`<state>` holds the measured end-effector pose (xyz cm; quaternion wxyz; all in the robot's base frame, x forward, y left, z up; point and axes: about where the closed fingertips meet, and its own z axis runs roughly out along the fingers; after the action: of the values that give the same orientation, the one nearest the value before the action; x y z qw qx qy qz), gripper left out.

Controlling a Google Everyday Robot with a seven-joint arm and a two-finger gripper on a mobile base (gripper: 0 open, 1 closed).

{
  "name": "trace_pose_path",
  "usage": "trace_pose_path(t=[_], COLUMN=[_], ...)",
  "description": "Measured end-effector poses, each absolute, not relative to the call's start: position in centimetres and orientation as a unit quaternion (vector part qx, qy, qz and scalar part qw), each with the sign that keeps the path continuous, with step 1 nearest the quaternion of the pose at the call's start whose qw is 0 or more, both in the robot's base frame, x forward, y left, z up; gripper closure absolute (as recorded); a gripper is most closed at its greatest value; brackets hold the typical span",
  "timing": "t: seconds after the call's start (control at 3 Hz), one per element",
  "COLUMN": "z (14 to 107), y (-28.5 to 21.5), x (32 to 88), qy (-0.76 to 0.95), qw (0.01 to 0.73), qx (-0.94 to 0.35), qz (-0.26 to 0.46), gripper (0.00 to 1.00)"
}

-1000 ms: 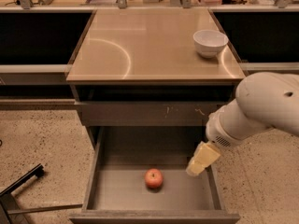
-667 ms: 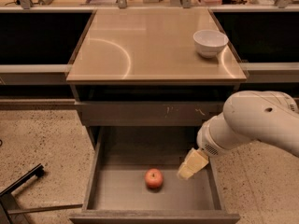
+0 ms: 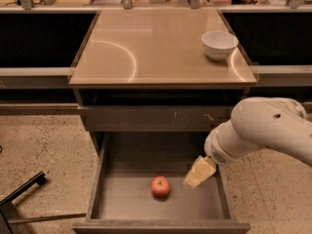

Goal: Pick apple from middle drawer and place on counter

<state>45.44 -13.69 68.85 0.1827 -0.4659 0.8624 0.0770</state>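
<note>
A small red-orange apple [image 3: 160, 185] lies on the flat bottom of the open grey middle drawer [image 3: 126, 201], near its centre. My gripper [image 3: 194, 178], with pale yellow fingers, hangs over the drawer's right part, just right of the apple and slightly above it, apart from it. The white arm [image 3: 263, 130] reaches in from the right. The glossy tan counter [image 3: 146, 48] tops the cabinet above the drawer.
A white bowl [image 3: 219, 44] stands at the counter's right side. A grey front panel with pale scratch marks [image 3: 156, 118] sits above the open drawer. A dark metal leg [image 3: 22, 189] lies on the speckled floor at the left. Dark openings flank the cabinet.
My gripper has moved left and down into the drawer, closer to the apple. The apple has not moved.
</note>
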Motion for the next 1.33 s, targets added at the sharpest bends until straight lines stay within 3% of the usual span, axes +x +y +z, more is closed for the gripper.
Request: trace_pose_path(t=[1.33], z=[53.3], y=[-12.0], x=[49.3], qy=[0.916], qw=[0.219], qx=[-0.316], qz=[0.114], gripper=[0.0])
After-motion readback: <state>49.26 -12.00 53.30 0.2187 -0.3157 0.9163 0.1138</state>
